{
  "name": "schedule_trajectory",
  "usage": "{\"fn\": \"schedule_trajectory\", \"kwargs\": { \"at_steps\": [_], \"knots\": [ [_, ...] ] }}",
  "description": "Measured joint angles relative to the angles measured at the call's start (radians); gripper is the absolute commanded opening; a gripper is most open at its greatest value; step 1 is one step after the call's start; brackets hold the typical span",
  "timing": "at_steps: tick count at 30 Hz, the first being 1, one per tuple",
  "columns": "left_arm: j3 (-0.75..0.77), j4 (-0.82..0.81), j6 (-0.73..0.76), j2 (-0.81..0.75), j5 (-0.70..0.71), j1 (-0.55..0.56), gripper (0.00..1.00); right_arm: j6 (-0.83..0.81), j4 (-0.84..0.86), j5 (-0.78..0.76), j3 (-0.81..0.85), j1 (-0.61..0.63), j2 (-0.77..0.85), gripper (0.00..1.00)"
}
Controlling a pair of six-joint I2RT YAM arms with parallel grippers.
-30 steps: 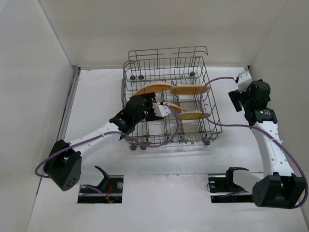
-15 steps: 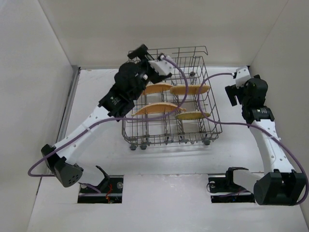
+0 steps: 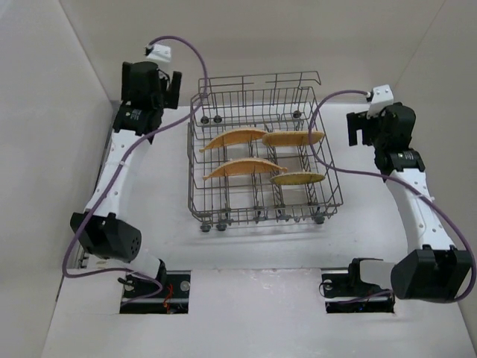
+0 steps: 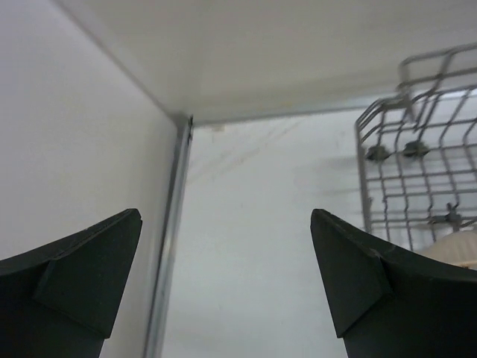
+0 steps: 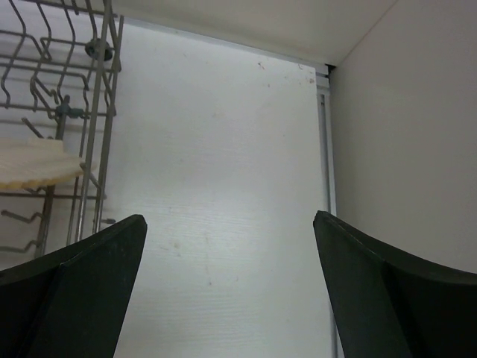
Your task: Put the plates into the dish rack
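All four plates [image 3: 240, 168] sit in the dish rack [image 3: 257, 211], left end effector [image 4: 226, 224] and right end effector [image 5: 229, 224] both wide open, empty, off either side, so loading looks done and you just park the arms.

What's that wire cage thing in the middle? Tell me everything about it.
It is a dish rack: a square, open-topped basket of grey metal wire, with upright tines inside and small wheels along its bottom edge. It sits level on the white table. Four orange-tan plates lean between its tines.
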State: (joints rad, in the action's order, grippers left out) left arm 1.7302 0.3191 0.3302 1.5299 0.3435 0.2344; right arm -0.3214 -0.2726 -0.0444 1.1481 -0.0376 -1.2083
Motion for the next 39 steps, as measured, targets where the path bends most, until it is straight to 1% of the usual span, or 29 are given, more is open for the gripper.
{"fn": "schedule_trajectory", "kwargs": {
  "at_steps": [4,8,10,13,18,24,29,33,39],
  "knots": [
    [-0.093,0.087,-0.163,0.048,-0.093,-0.201,1.0,0.086,-0.061,0.016,0.117,-0.021,-0.113,1.0],
    [-0.172,0.151,-0.265,0.125,-0.18,-0.38,1.0,0.182,-0.119,0.035,0.171,-0.097,-0.209,1.0],
    [-0.198,0.174,-0.296,0.161,-0.211,-0.439,1.0,0.22,-0.148,0.047,0.172,-0.134,-0.237,1.0],
    [-0.22,0.201,-0.331,0.197,-0.264,-0.479,1.0,0.275,-0.179,0.064,0.172,-0.168,-0.26,1.0],
    [-0.251,0.206,-0.367,0.212,-0.338,-0.487,1.0,0.322,-0.209,0.078,0.179,-0.17,-0.288,1.0],
    [-0.251,0.203,-0.38,0.216,-0.367,-0.439,1.0,0.353,-0.267,0.079,0.199,-0.174,-0.345,1.0],
    [-0.251,0.202,-0.38,0.224,-0.373,-0.404,1.0,0.36,-0.289,0.079,0.2,-0.18,-0.349,1.0],
    [-0.251,0.201,-0.375,0.225,-0.361,-0.385,1.0,0.36,-0.306,0.078,0.203,-0.181,-0.349,1.0],
    [-0.251,0.206,-0.352,0.24,-0.27,-0.322,1.0,0.353,-0.33,0.071,0.215,-0.184,-0.349,1.0]
  ]
}}
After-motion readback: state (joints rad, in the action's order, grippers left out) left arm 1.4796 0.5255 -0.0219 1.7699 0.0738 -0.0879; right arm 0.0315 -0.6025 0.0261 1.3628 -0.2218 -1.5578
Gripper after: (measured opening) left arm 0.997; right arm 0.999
